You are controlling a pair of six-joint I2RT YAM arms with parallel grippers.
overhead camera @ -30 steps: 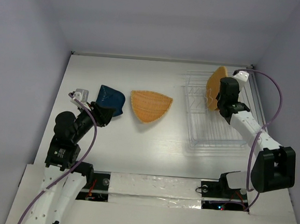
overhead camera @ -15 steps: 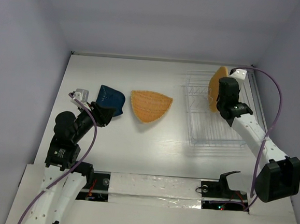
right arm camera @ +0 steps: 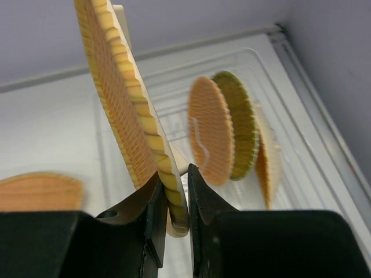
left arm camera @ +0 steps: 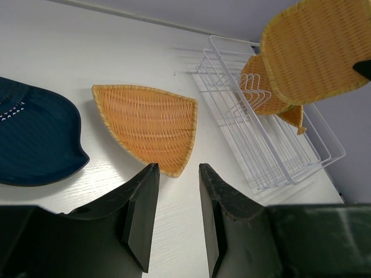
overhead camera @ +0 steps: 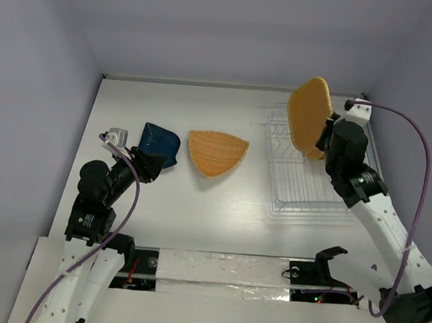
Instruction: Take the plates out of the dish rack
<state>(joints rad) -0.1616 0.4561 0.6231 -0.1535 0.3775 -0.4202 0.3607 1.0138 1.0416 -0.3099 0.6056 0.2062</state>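
The black-and-white left arm (overhead camera: pixel 94 182) is folded at the near left, its elbow raised and its forearm angled forward and to the right. The left gripper (left arm camera: pixel 178 174) is held low and level, its 2 black fingers (left arm camera: pixel 139 214) parted, with nothing gripped between them. The right arm (overhead camera: pixel 383 219) is stretched forward from its base, with the wrist raised high. The right gripper (right arm camera: pixel 173 194) is clamped on the lower rim of an orange-yellow woven plate (right arm camera: pixel 113 81), which is held upright on edge.

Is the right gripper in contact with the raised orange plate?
Touching. In the right wrist view the right gripper has both jaws clamped on the rim of the raised orange plate.
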